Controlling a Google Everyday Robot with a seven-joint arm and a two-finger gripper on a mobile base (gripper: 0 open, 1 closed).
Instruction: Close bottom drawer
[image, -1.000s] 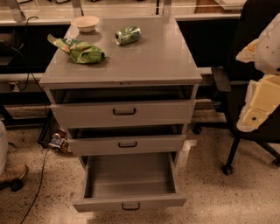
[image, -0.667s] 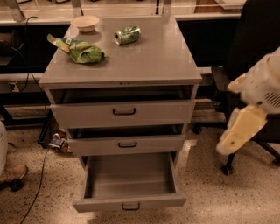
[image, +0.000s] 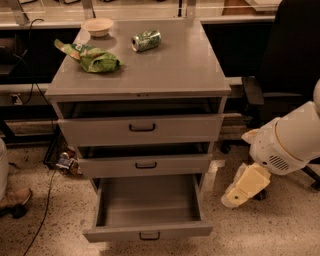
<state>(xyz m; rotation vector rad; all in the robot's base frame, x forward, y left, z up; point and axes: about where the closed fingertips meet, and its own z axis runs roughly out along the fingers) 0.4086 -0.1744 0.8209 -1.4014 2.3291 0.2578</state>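
The bottom drawer (image: 148, 231) is the lowest of three in a grey metal cabinet (image: 145, 75). It is pulled far out and its inside is bare. A small dark loop handle (image: 149, 235) sits at the centre of its front. The middle drawer (image: 145, 165) and top drawer (image: 141, 129) each stand slightly out. My gripper (image: 235, 198) hangs low at the end of the cream arm, to the right of the cabinet. It is about level with the bottom drawer's right side, apart from it and not touching it.
On the cabinet top lie a green bag (image: 92, 57), a green can (image: 146, 40) and a small bowl (image: 98, 26). A black office chair (image: 285, 75) stands behind my arm at the right. Cables and a shoe (image: 14, 200) are on the floor at the left.
My arm has come down and leftwards, from beside the upper drawers to low beside the bottom drawer. The drawers have not moved.
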